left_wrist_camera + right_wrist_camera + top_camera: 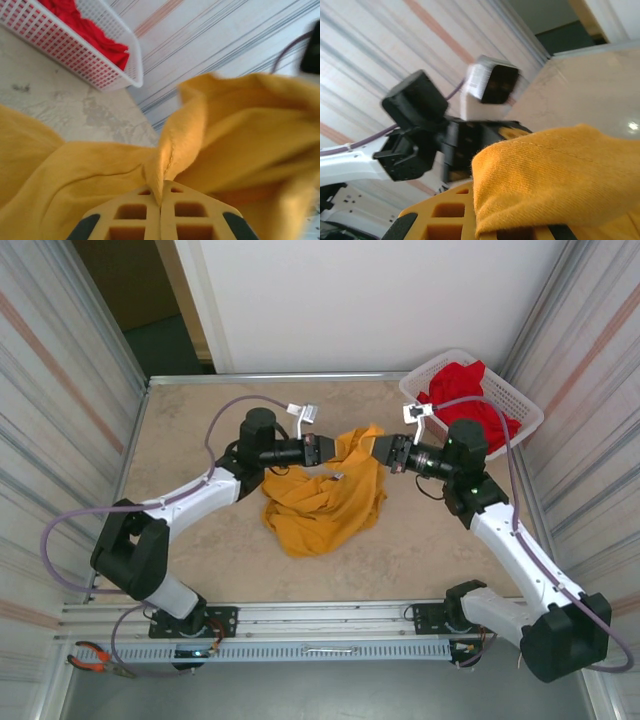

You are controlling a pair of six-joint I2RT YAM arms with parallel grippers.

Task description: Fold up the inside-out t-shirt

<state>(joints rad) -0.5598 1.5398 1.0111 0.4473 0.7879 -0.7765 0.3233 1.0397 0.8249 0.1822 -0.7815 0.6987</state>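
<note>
Overhead: left pincer (322, 451) and right pincer (380, 451) each pinch the shirt (325, 502) slung between them, likely to spread it; the rest sags onto the bench (190, 405). Left wrist: shut on a seam fold. Right wrist: shut on bunched cloth.

White basket (528, 410), red garment (470, 385) inside, orange-handled pliers (90, 658), beige table (200, 420)

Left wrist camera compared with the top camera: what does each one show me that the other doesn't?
Left wrist view adds: a seam ridge of the mustard t-shirt up close, pinched in the shut left end effector. Top view adds: the left arm and right arm, the right end effector gripping the shirt's opposite side, orange pliers at the near edge. Shared: the t-shirt, white basket, red garment, tabletop.
</note>
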